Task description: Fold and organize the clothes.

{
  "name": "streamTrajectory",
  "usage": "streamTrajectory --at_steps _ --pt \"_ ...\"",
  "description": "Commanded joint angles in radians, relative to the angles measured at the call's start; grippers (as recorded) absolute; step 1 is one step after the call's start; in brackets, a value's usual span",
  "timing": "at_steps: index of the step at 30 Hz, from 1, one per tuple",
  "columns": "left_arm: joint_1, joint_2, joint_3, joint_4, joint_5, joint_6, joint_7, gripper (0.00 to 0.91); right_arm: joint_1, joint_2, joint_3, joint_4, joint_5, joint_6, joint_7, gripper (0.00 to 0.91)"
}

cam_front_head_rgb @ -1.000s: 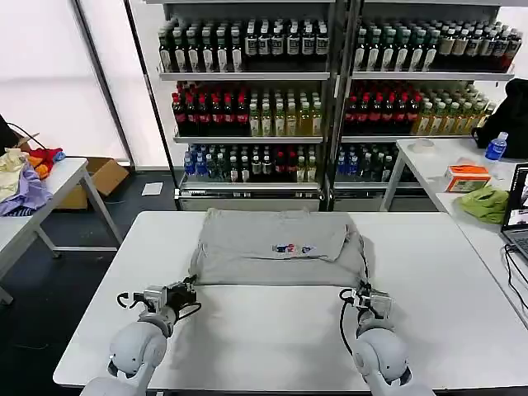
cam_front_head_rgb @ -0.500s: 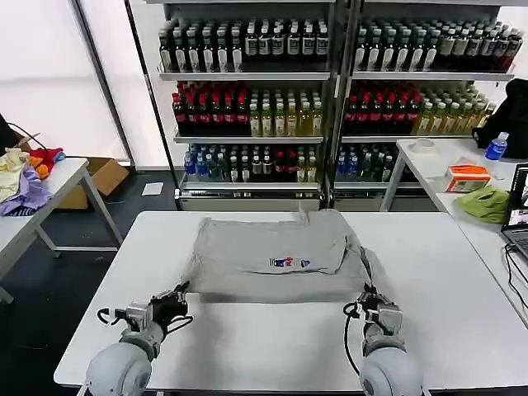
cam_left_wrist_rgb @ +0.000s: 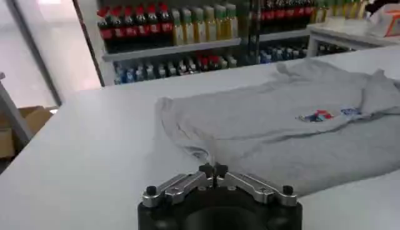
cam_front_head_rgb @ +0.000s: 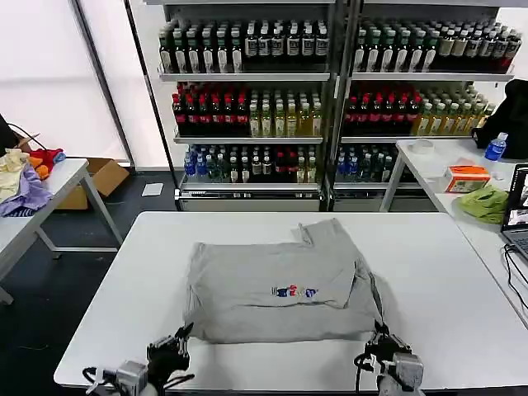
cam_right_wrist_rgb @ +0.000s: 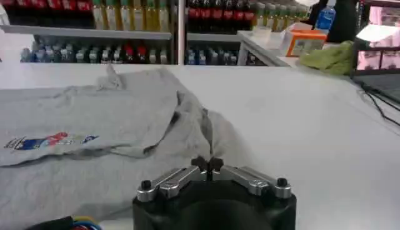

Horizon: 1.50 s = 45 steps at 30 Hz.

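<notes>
Right gripper (cam_right_wrist_rgb: 207, 164) sits with its fingertips pressed together, pinching the near edge of the grey shirt (cam_right_wrist_rgb: 94, 134), which lies rumpled on the white table (cam_right_wrist_rgb: 300, 119). The shirt's colourful chest print (cam_right_wrist_rgb: 47, 141) faces up. Beyond the shirt, drink bottles (cam_right_wrist_rgb: 125, 55) line a shelf.

Grey shirt (cam_front_head_rgb: 276, 285) folded, rumpled, mid-table, print up.

White table (cam_front_head_rgb: 107, 322), one light grey shirt (cam_front_head_rgb: 272, 289) lying flat on it, folded, nearer the front edge, roughly centred between left and right edges. Multicolour chest print (cam_front_head_rgb: 294, 291) faces up. Collar end toward back edge.
</notes>
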Motion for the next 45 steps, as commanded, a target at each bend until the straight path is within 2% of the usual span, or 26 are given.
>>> streamTrajectory --at_steps 1,7,8,9,10,11,16,19,22,26,28,30,32,34,36,37,39,41,43,44,45 --pt "0.225 -0.026 -0.008 -0.12 0.062 -0.031 -0.027 0.01 -0.15 -0.032 0.009 0.071 -0.005 0.009 0.027 0.0" --pt "0.212 -0.046 -0.004 -0.097 0.067 -0.034 -0.026 0.01 -0.163 -0.038 0.018 0.054 -0.01 0.008 0.035 0.0" --pt "0.213 -0.052 -0.001 -0.096 0.074 -0.037 -0.025 0.01 -0.165 -0.039 0.021 0.049 -0.014 0.01 0.035 0.564" --pt "0.214 -0.058 0.002 -0.096 0.089 -0.041 -0.024 0.01 -0.169 -0.044 0.03 0.045 -0.011 0.012 0.035 0.907" --pt "0.215 -0.065 0.009 -0.1 0.098 -0.041 -0.019 0.806 -0.175 -0.045 0.038 0.046 -0.008 0.013 0.034 0.907" --pt "0.215 -0.072 0.015 -0.106 0.099 -0.043 -0.018 0.907 -0.182 -0.046 0.044 0.049 -0.007 0.014 0.031 0.907" --pt "0.174 -0.105 0.001 -0.14 0.067 -0.038 -0.035 0.907 -0.22 -0.049 0.092 0.096 0.018 0.05 0.041 0.907" --pt "0.148 -0.116 -0.012 -0.177 0.028 -0.025 -0.054 0.907 -0.211 -0.024 0.121 0.134 0.021 0.083 0.078 0.907" --pt "0.09 -0.128 -0.019 -0.202 0.004 -0.011 -0.066 0.907 -0.201 -0.006 0.13 0.178 0.019 0.108 0.087 0.907" --pt "-0.012 -0.144 -0.018 -0.206 -0.054 -0.021 -0.054 0.907 -0.108 0.027 0.14 0.192 0.019 0.158 0.064 0.907" --pt "-0.067 -0.154 -0.012 -0.191 -0.102 -0.06 -0.029 0.907 -0.024 0.045 0.156 0.168 0.019 0.188 0.047 0.907" --pt "-0.127 -0.17 -0.003 -0.173 -0.139 -0.081 0.004 0.907 0.061 0.07 0.181 0.126 -0.011 0.27 0.007 0.907" --pt "-0.18 -0.177 0.02 -0.147 -0.177 -0.098 0.035 0.907 0.115 0.08 0.197 0.067 -0.085 0.333 -0.098 0.907" --pt "-0.24 -0.183 0.04 -0.093 -0.159 -0.161 0.055 0.907 0.181 0.11 0.188 -0.002 -0.131 0.364 -0.132 0.907" --pt "-0.297 -0.188 0.049 -0.049 -0.163 -0.226 0.06 0.907 0.235 0.145 0.174 -0.037 -0.125 0.335 -0.16 0.907" --pt "-0.337 -0.183 0.053 -0.017 -0.173 -0.24 0.062 0.907 0.259 0.135 0.165 -0.045 -0.123 0.32 -0.166 0.907" --pt "-0.377 -0.168 0.054 0.002 -0.171 -0.214 0.06 0.907 0.304 0.102 0.154 -0.054 -0.122 0.278 -0.205 0.907" --pt "-0.428 -0.151 0.046 0.018 -0.146 -0.128 0.062 0.907 0.391 0.033 0.156 -0.083 -0.105 0.192 -0.324 0.907" --pt "-0.472 -0.138 0.039 0.04 -0.169 -0.085 0.065 0.907 0.441 0.007 0.143 -0.124 -0.095 0.13 -0.348 0.907" --pt "-0.489 -0.135 0.034 0.055 -0.211 -0.069 0.063 0.907 0.483 -0.006 0.137 -0.162 -0.097 0.06 -0.398 0.907" --pt "-0.502 -0.132 0.03 0.066 -0.242 -0.056 0.058 0.907 0.504 -0.016 0.127 -0.179 -0.087 0.038 -0.422 0.907"
